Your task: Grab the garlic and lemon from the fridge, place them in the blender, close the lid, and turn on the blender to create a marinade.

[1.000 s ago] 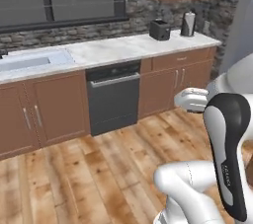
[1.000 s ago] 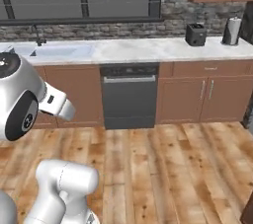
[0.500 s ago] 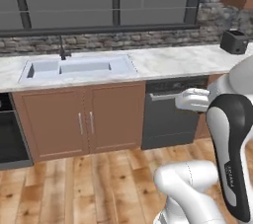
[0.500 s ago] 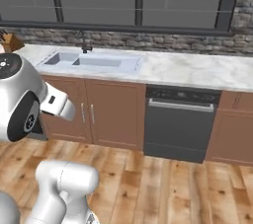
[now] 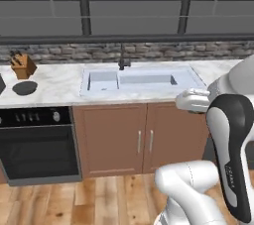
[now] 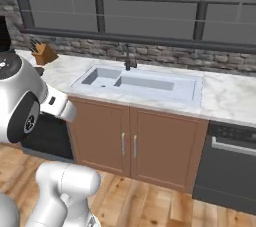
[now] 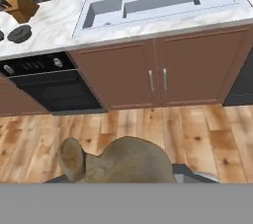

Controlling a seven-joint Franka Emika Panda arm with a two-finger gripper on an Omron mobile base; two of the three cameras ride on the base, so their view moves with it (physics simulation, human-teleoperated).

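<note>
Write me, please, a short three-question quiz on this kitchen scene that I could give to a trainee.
1. True or false: the garlic sits in the closed jaws in the hand view.
2. What stands on the counter left of the sink?
   A. a toaster
   B. a wooden knife block
   C. a kettle
3. Fill in: the flat dark lid lies on the counter above the black ____.

Key
1. True.
2. B.
3. Oven.

Open floor (image 7: 197, 124) before cabinets (image 7: 163, 72)
</note>
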